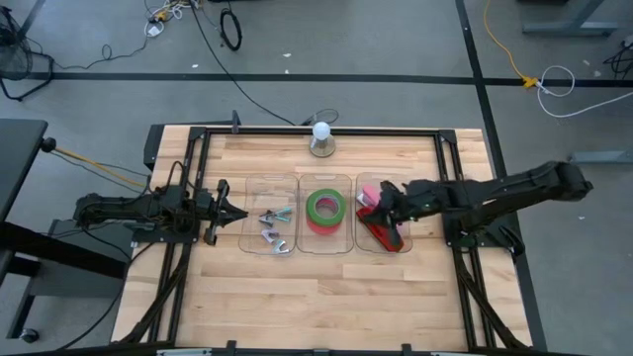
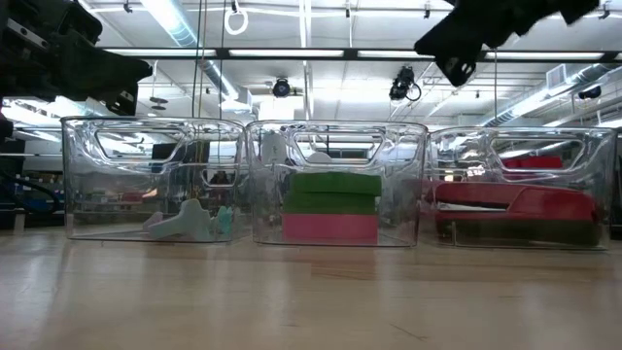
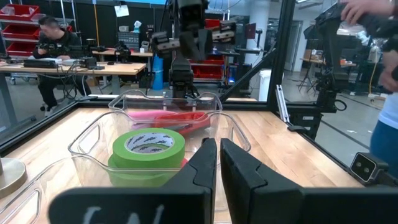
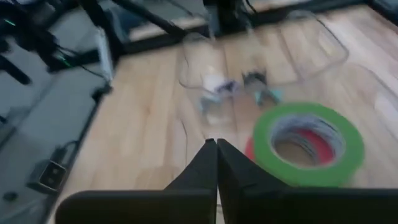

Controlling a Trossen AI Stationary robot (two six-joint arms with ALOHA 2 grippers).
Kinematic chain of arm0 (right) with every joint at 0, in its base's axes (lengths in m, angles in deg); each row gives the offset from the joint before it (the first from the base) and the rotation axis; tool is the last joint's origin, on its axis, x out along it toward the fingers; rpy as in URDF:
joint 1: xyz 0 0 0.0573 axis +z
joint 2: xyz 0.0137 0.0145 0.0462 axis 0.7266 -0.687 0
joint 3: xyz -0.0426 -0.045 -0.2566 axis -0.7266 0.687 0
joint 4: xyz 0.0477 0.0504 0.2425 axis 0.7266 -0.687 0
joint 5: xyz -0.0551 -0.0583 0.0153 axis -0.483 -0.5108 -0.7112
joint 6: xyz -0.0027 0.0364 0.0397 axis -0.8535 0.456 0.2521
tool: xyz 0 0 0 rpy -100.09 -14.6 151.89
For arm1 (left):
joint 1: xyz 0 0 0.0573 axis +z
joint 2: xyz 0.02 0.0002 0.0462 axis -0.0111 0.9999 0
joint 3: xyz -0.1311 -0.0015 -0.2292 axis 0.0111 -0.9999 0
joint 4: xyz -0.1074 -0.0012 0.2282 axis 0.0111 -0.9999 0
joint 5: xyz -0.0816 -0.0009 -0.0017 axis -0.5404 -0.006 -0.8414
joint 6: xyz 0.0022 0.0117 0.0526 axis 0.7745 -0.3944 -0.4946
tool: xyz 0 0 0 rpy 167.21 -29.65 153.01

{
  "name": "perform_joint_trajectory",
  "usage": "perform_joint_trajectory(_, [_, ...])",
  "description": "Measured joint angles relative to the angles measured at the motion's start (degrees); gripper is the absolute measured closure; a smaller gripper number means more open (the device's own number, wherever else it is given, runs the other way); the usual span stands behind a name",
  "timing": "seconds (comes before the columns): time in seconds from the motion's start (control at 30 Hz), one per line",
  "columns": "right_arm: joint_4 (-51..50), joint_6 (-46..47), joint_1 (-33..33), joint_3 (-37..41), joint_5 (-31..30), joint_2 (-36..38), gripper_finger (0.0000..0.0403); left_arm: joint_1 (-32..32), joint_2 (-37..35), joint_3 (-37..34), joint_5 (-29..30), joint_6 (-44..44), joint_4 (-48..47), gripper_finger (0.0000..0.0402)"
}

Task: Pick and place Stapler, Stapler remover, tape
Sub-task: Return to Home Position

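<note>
Three see-through bins sit side by side on the wooden surface (image 1: 326,297). The green tape (image 1: 324,208) lies flat in the middle bin (image 2: 340,146), with a pink-red roll of tape lying flat under it. The bin walls keep the rolls from rolling off.

The bin to the left of the middle bin (image 2: 126,185) holds the small staple removers (image 1: 275,225). The bin to the right of the middle bin (image 2: 466,160) holds the red stapler (image 1: 386,235), and the pink stapler (image 1: 370,192) lies beside it. So each kind of thing has its own box, and the sorting looks done.

The right gripper (image 1: 381,205) hangs over the bin to the right of the middle bin, above the staplers. Its fingers (image 4: 208,163) are pressed together and hold nothing. I think that is because its last thing is already in the bin.

The left gripper (image 1: 237,213) is on the far side of the left bin from the middle bin, pointing toward the bins. Its fingers (image 3: 202,165) are close together, with only a thin gap, and they hold nothing too.

A white ball on a round grey base (image 1: 321,133) stands behind the middle bin, near the back edge. It looks like no part of the job.

With everything in the bins, I think all that is left is for both arms to go back to their rest places. The right arm should lift clear of the bin wall first so it does not knock it.
</note>
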Motion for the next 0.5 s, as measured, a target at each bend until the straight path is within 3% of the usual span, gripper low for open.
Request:
perform_joint_trajectory(0.27, [24.9,-7.2,0.0,19.1,1.5,10.0,0.04,0.0,0.0,0.0,0.0,0.0,0.0,0.0376])
perform_joint_trajectory(0.5, [29.6,-11.6,0.0,30.9,1.5,20.9,0.0401,0.0,0.0,0.0,0.0,0.0,0.0,0.0376])
